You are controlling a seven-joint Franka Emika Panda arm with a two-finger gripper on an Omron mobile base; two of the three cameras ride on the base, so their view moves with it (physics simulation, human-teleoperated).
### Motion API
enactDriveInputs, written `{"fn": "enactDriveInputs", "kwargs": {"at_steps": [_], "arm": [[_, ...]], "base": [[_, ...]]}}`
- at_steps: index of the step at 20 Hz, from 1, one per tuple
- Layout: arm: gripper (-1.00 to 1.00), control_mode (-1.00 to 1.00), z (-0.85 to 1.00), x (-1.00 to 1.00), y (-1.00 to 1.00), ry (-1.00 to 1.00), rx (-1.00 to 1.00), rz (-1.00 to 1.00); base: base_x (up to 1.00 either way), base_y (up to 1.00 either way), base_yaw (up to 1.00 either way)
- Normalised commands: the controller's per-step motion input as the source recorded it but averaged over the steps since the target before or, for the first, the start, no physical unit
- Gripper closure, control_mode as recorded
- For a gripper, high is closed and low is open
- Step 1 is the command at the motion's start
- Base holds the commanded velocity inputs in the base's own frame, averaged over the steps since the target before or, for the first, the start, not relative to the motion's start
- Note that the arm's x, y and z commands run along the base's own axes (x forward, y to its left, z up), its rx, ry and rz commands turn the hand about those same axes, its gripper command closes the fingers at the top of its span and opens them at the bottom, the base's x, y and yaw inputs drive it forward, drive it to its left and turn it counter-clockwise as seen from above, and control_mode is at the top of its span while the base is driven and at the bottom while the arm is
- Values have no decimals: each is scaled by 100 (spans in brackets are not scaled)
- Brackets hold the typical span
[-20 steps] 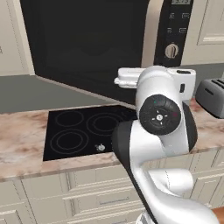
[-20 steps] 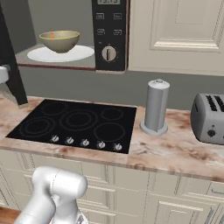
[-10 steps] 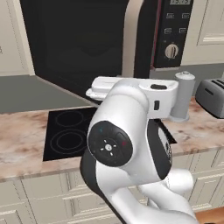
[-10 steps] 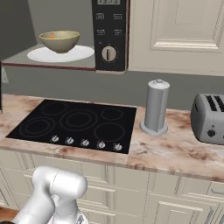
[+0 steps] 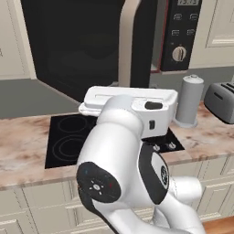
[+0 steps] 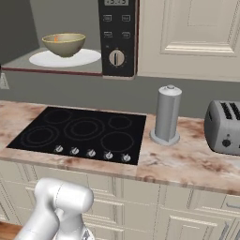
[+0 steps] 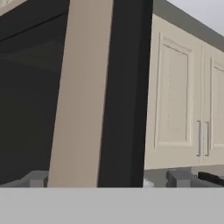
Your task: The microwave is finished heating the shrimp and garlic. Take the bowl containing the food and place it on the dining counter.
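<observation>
The microwave (image 6: 117, 37) stands open. Inside it, the olive-tan bowl (image 6: 64, 43) rests on a flat white plate (image 6: 86, 58). An orange speck of shrimp (image 6: 56, 39) peeks over the rim, and the garlic is hidden in the bowl. The dark glass door (image 5: 77, 45) is swung wide to the left, its beige edge (image 7: 83, 96) close in front of the hand. My gripper (image 7: 108, 180) is open, its fingertips (image 7: 37, 178) far apart and holding nothing. The white hand (image 5: 132, 101) hovers over the cooktop, below the door. The dining counter is out of view.
A black cooktop (image 6: 79, 133) lies in the marble counter (image 6: 187, 161) under the microwave. A grey cylindrical canister (image 6: 167, 115) and a silver toaster (image 6: 225, 126) stand to its right. Cream wall cabinets (image 6: 192, 37) hang right of the microwave. The open door juts out over the counter's left side.
The jaws opened to full width. The door swung out of the right base view. The arm folded back toward the base and looms larger in the left base view.
</observation>
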Motion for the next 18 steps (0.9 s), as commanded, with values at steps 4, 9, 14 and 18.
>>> {"fn": "enactDriveInputs", "kwargs": {"at_steps": [4, 9, 14, 18], "arm": [[-100, -100, -58, -83, 0, -7, -6, 0], [-100, -100, -4, -14, 15, -4, 0, -1], [-100, -100, 0, 0, 33, -1, -1, -2], [-100, -100, 0, 0, 1, 0, -1, 0]], "base": [[0, 0, 0], [0, 0, 0], [0, 0, 0], [0, 0, 0]]}}
